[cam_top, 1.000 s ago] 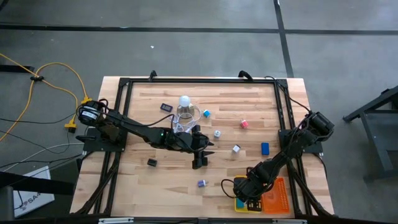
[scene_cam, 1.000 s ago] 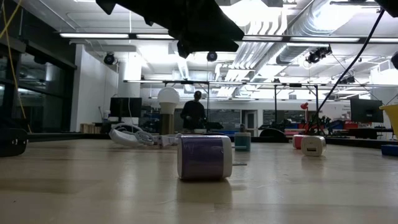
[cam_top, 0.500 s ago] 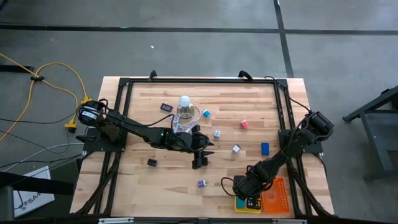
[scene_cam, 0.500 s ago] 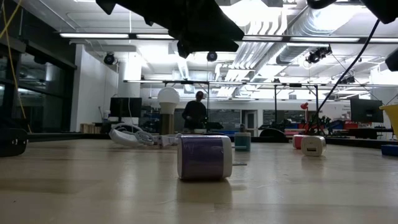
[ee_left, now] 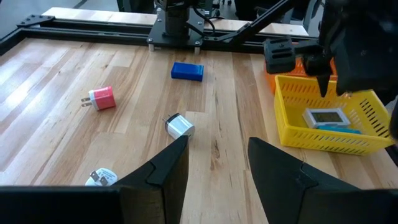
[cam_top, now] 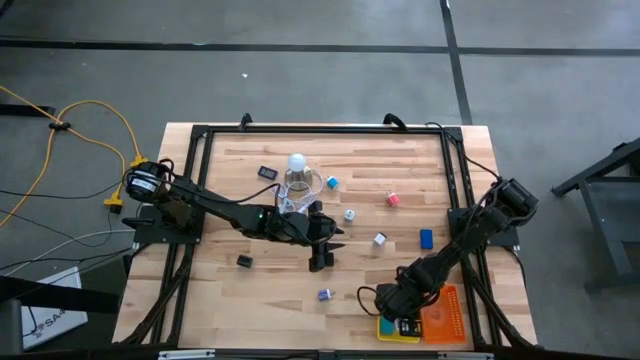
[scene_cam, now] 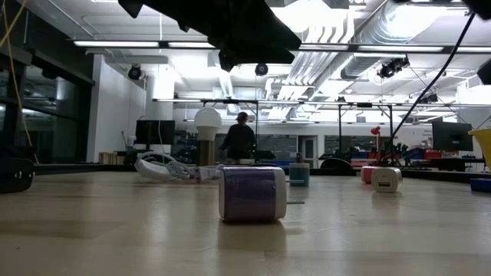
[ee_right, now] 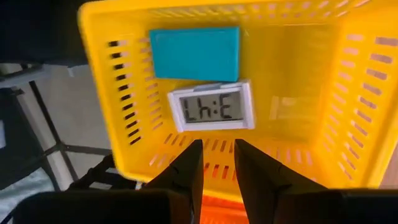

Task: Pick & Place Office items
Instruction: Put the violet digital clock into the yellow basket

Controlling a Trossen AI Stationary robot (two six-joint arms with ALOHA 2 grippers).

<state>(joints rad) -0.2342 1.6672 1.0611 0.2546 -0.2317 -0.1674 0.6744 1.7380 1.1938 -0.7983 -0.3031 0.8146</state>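
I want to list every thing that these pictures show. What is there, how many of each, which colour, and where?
table: one, light wood, under everything
yellow tray: one, near edge, right side
teal flat block: one, in yellow tray
display piece: one, white, in yellow tray
orange tray: one, beside yellow tray
blue block: one, right side
pink cube: one, middle right
white cubes: two, middle
blue-white piece: one, far middle
purple-white piece: one, near middle
small dark blocks: two, left side
ball-topped clear object: one, white, corded
person: one, dark, far room
left gripper: open, empty, mid-table
right gripper: slightly open, empty, above yellow tray
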